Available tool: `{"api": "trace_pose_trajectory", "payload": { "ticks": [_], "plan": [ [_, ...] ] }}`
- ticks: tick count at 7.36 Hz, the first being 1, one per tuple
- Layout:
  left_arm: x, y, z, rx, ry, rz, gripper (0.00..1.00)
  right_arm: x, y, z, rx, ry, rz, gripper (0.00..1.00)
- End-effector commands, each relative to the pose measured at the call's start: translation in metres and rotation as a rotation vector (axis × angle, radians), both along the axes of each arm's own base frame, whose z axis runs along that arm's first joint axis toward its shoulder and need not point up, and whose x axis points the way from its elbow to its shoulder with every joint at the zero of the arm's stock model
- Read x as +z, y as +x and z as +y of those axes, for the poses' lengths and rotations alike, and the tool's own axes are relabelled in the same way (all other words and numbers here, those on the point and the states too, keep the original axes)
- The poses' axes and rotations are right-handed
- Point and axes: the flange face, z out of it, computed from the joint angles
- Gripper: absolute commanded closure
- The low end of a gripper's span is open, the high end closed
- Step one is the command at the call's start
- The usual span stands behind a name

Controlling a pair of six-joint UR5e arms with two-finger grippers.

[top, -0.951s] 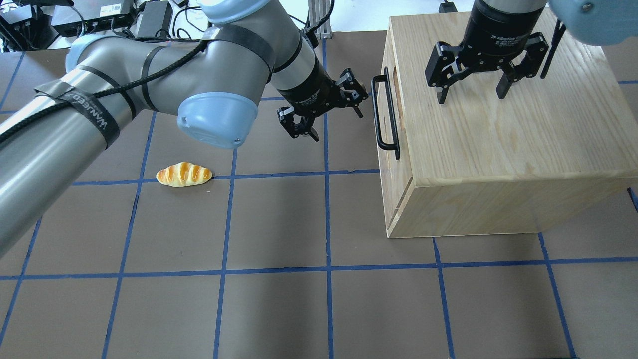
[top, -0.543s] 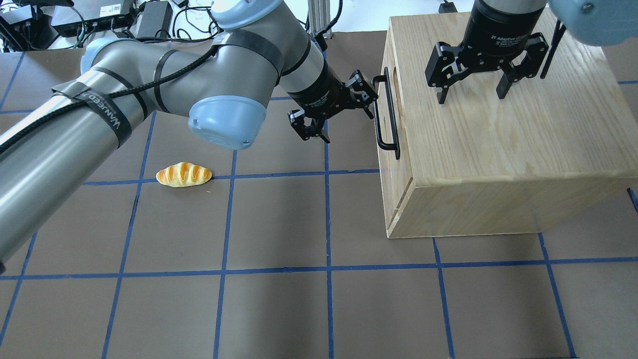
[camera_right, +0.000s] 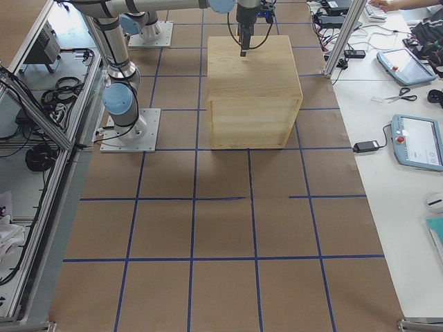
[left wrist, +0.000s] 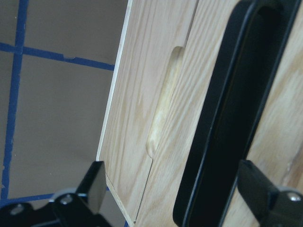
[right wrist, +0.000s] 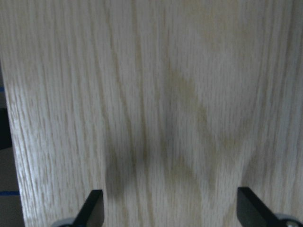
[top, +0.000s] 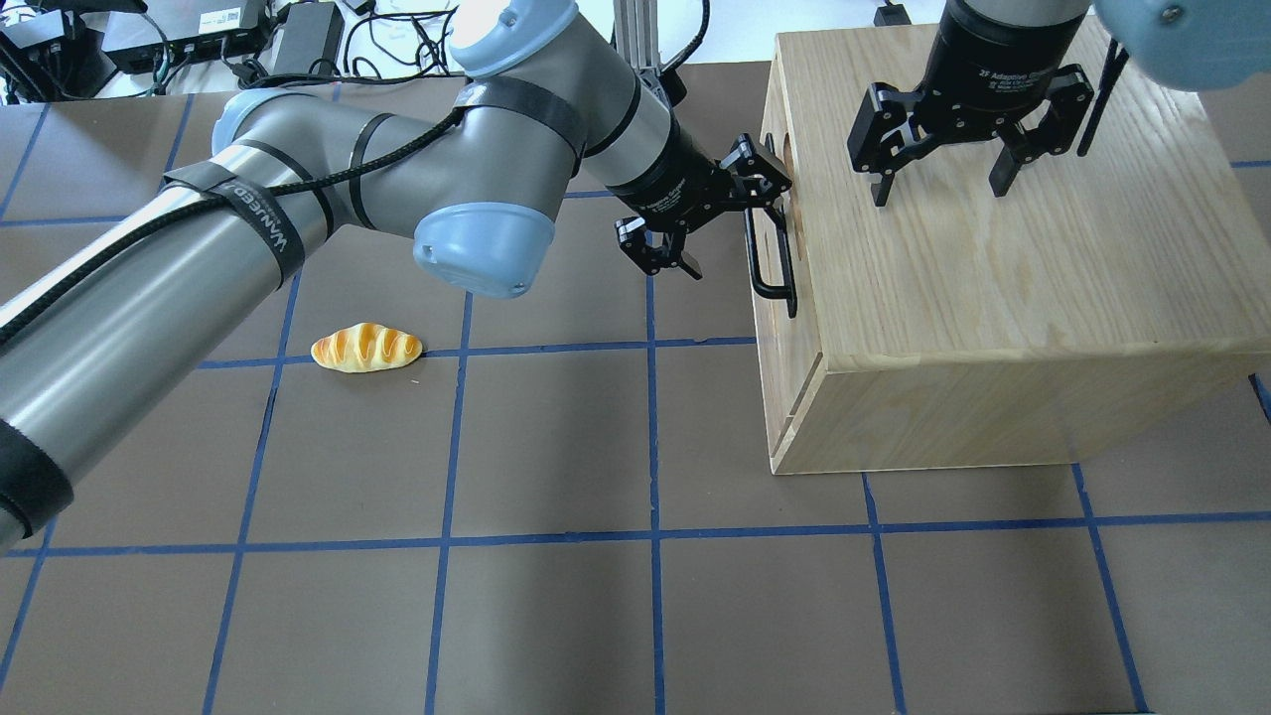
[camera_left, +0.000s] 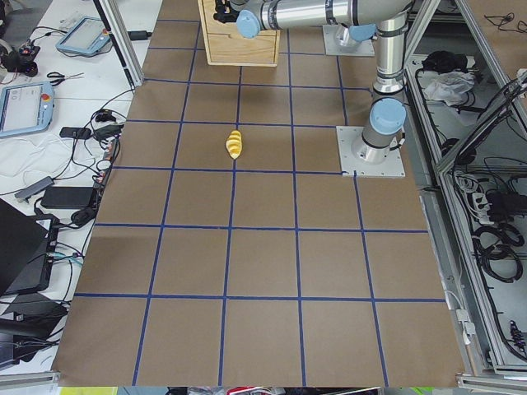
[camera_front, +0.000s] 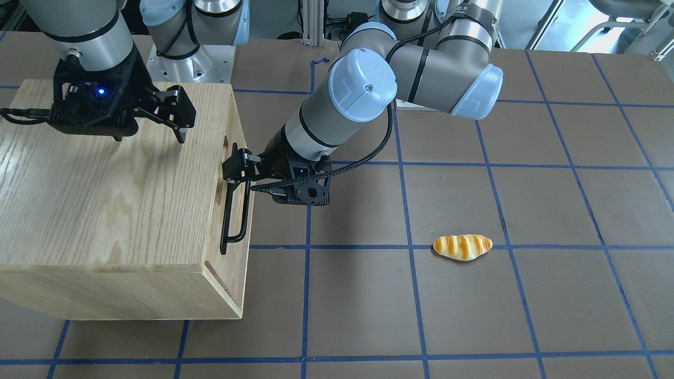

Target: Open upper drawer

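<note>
The upper drawer [top: 794,343] is closed in the front of the oak cabinet [top: 993,278]. Its black bar handle [top: 770,248] and finger slot [left wrist: 163,104] face my left arm. My left gripper [top: 737,226] is open at the far end of the handle. In the left wrist view the handle [left wrist: 222,142] lies between the spread fingers of the gripper [left wrist: 175,189], and I cannot tell if they touch it. It also shows in the front view [camera_front: 237,176] by the handle [camera_front: 231,221]. My right gripper [top: 940,189] is open and empty, just above the cabinet top [right wrist: 151,94].
A toy bread roll [top: 367,348] lies on the brown table to the left of the cabinet, but to its right in the front view [camera_front: 462,247]. Blue tape lines grid the table. Cables and electronics [top: 199,30] sit beyond the far edge.
My left gripper has moved right, from open table to the drawer handle, still open. The right gripper and the drawer have not moved.
</note>
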Motion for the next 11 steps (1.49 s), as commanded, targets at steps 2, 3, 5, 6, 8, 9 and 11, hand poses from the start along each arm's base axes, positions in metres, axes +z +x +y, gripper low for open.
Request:
{"api": "trace_pose_trajectory", "payload": {
  "ticks": [2, 3, 5, 6, 8, 9, 11],
  "plan": [
    [-0.006, 0.007, -0.001, -0.062, -0.066, -0.062, 0.00, 0.000, 0.001, 0.000, 0.002, 0.000, 0.000, 0.00],
    [-0.009, 0.006, -0.002, -0.064, -0.064, -0.065, 0.00, 0.000, 0.001, 0.000, 0.001, 0.000, 0.000, 0.00],
    [-0.005, 0.012, -0.004, -0.102, -0.118, -0.121, 0.00, 0.000, 0.001, 0.000, 0.002, 0.000, 0.000, 0.00],
    [0.002, 0.018, 0.000, -0.135, -0.142, -0.124, 0.00, 0.000, 0.001, 0.000, 0.001, 0.000, 0.000, 0.00],
    [0.004, 0.024, -0.002, -0.171, -0.166, -0.129, 0.00, 0.000, 0.001, 0.000, 0.001, 0.000, 0.000, 0.00],
    [0.001, 0.032, -0.005, -0.214, -0.191, -0.133, 0.00, 0.000, 0.001, 0.000, 0.001, 0.000, 0.000, 0.00],
    [-0.001, 0.042, -0.010, -0.224, -0.205, -0.136, 0.00, -0.001, 0.001, 0.000, 0.002, 0.002, 0.000, 0.00]
  ]
}}
